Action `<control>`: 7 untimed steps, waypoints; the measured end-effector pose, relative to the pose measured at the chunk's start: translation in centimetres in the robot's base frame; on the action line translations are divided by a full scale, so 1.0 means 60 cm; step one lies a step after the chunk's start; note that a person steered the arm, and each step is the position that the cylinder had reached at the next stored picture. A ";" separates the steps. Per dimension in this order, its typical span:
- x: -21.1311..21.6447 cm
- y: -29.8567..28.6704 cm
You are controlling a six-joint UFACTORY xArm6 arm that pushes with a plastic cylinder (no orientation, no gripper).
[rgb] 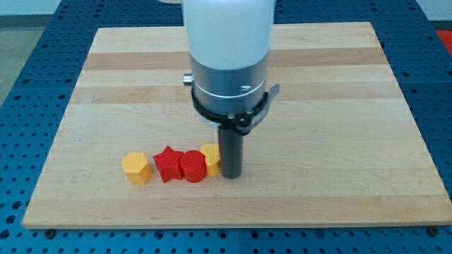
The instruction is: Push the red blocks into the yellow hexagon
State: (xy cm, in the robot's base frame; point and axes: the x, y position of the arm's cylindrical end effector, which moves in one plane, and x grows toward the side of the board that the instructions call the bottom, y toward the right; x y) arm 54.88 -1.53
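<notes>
A red star block (pixel 167 164) and a red round block (pixel 193 167) sit side by side, touching, near the board's bottom edge. A yellow hexagon block (pixel 136 168) stands a little to the left of the star, with a small gap between them. Another yellow block (pixel 210 159), its shape partly hidden, touches the red round block on its right. My tip (pixel 231 173) rests on the board right against the right side of that yellow block, so the rod, the yellow block and the two red blocks form one row.
The wooden board (pixel 339 106) lies on a blue perforated table (pixel 28 85). The arm's white and grey body (pixel 229 63) hangs over the board's middle and hides the part behind it.
</notes>
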 end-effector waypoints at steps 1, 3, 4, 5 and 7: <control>0.000 -0.030; 0.000 -0.086; 0.000 -0.112; 0.000 -0.135; 0.000 -0.186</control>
State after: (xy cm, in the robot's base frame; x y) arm 54.88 -12.72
